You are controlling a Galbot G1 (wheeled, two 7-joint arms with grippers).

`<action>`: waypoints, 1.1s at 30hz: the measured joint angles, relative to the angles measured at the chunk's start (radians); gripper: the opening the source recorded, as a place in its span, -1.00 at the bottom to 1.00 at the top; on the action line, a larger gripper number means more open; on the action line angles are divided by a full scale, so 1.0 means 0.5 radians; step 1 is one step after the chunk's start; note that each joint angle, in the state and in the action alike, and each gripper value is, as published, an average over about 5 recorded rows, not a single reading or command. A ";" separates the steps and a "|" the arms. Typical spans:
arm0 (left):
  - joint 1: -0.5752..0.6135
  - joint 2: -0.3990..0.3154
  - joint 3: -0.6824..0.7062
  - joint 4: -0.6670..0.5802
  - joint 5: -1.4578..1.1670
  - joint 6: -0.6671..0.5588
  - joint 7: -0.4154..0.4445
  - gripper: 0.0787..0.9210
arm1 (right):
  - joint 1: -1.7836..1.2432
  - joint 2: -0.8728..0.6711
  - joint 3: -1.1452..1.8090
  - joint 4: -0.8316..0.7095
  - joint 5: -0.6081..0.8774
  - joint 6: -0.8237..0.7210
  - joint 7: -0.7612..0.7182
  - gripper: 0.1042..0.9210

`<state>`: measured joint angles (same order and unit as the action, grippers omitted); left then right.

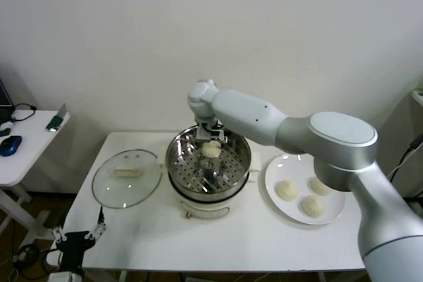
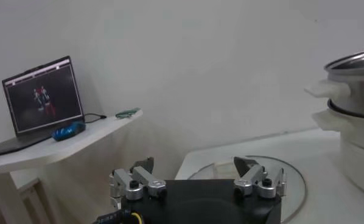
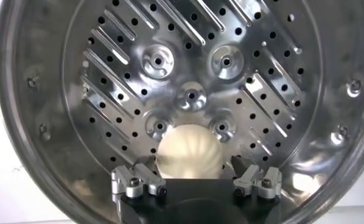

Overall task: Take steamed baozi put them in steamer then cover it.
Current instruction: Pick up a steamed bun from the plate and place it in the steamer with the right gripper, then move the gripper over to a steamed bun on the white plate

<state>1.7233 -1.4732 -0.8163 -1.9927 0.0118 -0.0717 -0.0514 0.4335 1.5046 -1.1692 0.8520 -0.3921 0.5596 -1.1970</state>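
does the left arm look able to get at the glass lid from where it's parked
Probably yes. The left pincer hangs open off the table's front left corner, and the lid lies flat just beyond it, handle up, with nothing between. The right pincer is over in the steamer.

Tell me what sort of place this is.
Probably a lab or office staged as a kitchen test bench: a steamer and a plate of baozi on a plain white table, with a laptop on a side desk.
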 measured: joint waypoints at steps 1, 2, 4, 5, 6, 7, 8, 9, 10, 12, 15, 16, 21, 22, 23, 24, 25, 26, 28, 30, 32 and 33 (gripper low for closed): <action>0.002 0.000 0.000 -0.003 0.000 0.000 0.000 0.77 | 0.025 -0.020 -0.008 0.022 0.035 -0.013 -0.008 0.76; 0.005 0.000 0.000 -0.006 0.000 0.001 0.000 0.77 | 0.054 -0.042 -0.020 0.045 0.079 -0.029 -0.016 0.76; 0.009 0.001 0.000 -0.013 0.000 0.002 0.001 0.77 | 0.126 -0.094 -0.057 0.098 0.190 -0.070 -0.024 0.76; 0.011 0.003 0.000 -0.017 0.000 0.003 0.001 0.77 | 0.167 -0.124 -0.083 0.127 0.257 -0.097 -0.023 0.76; 0.013 0.005 0.001 -0.021 0.000 0.005 0.002 0.77 | 0.212 -0.157 -0.112 0.159 0.328 -0.129 -0.017 0.76; 0.014 0.007 0.003 -0.025 0.001 0.006 0.003 0.77 | 0.261 -0.196 -0.147 0.194 0.407 -0.169 -0.006 0.76; 0.015 0.009 0.005 -0.030 0.001 0.008 0.003 0.77 | 0.311 -0.237 -0.186 0.231 0.489 -0.215 0.008 0.76; 0.015 0.010 0.007 -0.035 0.001 0.010 0.004 0.77 | 0.359 -0.282 -0.225 0.270 0.572 -0.266 0.023 0.76; 0.015 0.012 0.010 -0.039 0.001 0.012 0.004 0.77 | 0.407 -0.332 -0.265 0.310 0.659 -0.325 0.038 0.76; 0.015 0.013 0.016 -0.049 0.002 0.016 0.005 0.77 | 0.488 -0.441 -0.343 0.389 0.824 -0.455 0.062 0.76; 0.017 0.019 0.028 -0.060 0.007 0.020 0.005 0.77 | 0.577 -0.623 -0.443 0.501 1.047 -0.668 0.093 0.76; 0.019 0.020 0.032 -0.064 0.009 0.021 0.006 0.77 | 0.599 -0.686 -0.471 0.536 1.114 -0.740 0.103 0.76; 0.032 0.024 0.055 -0.077 0.017 0.027 0.012 0.77 | 0.651 -0.999 -0.575 0.691 1.383 -1.065 0.160 0.76; 0.034 0.024 0.060 -0.079 0.018 0.027 0.013 0.77 | 0.648 -1.061 -0.586 0.719 1.427 -1.124 0.173 0.76; 0.036 0.024 0.065 -0.081 0.019 0.028 0.014 0.77 | 0.638 -1.121 -0.593 0.745 1.466 -1.181 0.187 0.76; 0.036 0.023 0.069 -0.082 0.020 0.028 0.015 0.77 | 0.623 -1.179 -0.596 0.767 1.498 -1.234 0.201 0.76; 0.035 0.021 0.073 -0.084 0.021 0.029 0.015 0.77 | 0.601 -1.234 -0.596 0.787 1.524 -1.284 0.213 0.76; 0.033 0.019 0.078 -0.087 0.022 0.030 0.016 0.77 | 0.572 -1.287 -0.592 0.803 1.544 -1.331 0.224 0.76; 0.027 0.013 0.088 -0.090 0.025 0.033 0.015 0.77 | 0.501 -1.378 -0.574 0.826 1.566 -1.409 0.240 0.76; 0.021 0.009 0.099 -0.096 0.031 0.037 0.015 0.77 | 0.419 -1.450 -0.546 0.840 1.569 -1.472 0.251 0.76; 0.019 0.006 0.109 -0.101 0.037 0.040 0.015 0.77 | 0.329 -1.506 -0.509 0.848 1.559 -1.522 0.259 0.76; 0.018 0.005 0.114 -0.102 0.040 0.042 0.014 0.77 | 0.284 -1.528 -0.488 0.848 1.550 -1.542 0.263 0.76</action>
<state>1.7325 -1.4709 -0.7592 -2.0439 0.0315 -0.0506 -0.0442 0.5755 0.7406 -1.4132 1.2761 0.3829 -0.2115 -1.0654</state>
